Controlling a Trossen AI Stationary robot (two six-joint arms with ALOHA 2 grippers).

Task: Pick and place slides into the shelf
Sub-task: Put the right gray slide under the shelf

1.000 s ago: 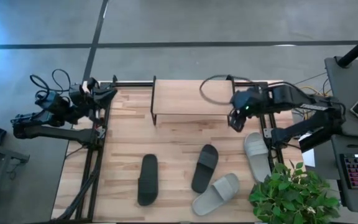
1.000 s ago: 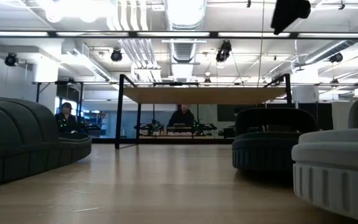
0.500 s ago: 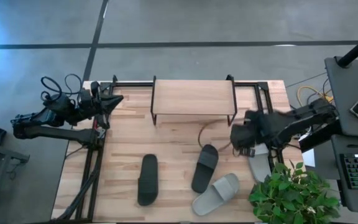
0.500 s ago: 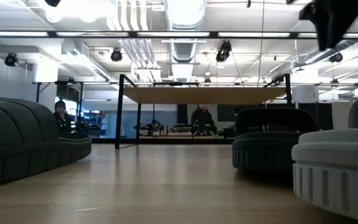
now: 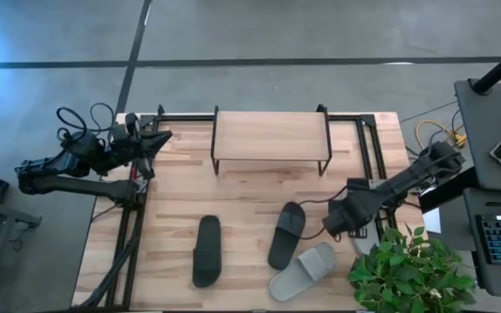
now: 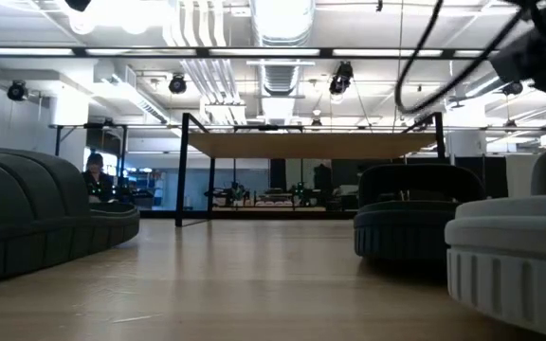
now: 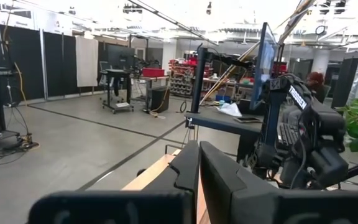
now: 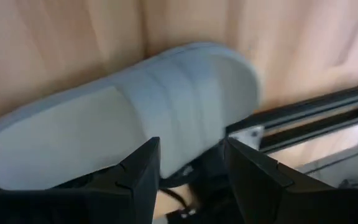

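Four slides lie on the table. One black slide [image 5: 205,250] is near the middle, a second black slide [image 5: 287,235] to its right, and a light grey slide [image 5: 303,271] lies at that one's near end. The other grey slide [image 8: 135,118] is at the table's right side, mostly hidden under my right arm in the high view. My right gripper [image 8: 191,149] [image 5: 337,222] hangs open close above it, a finger on either side of its strap end. The shelf [image 5: 270,135] [image 6: 311,144] stands at the far edge. My left gripper [image 7: 199,168] [image 5: 150,139] waits shut at the far left.
A potted plant [image 5: 407,265] stands at the near right corner, close to the right arm and the grey slide. Black frame rails [image 5: 368,156] run along the table's right side and others [image 5: 133,226] along the left. A person [image 6: 93,175] sits in the room beyond.
My right gripper has swung from beside the shelf's right end toward the near edge and down, ending low over the grey slide at the right. Its cable loop has come along with it. The slides have stayed where they were.
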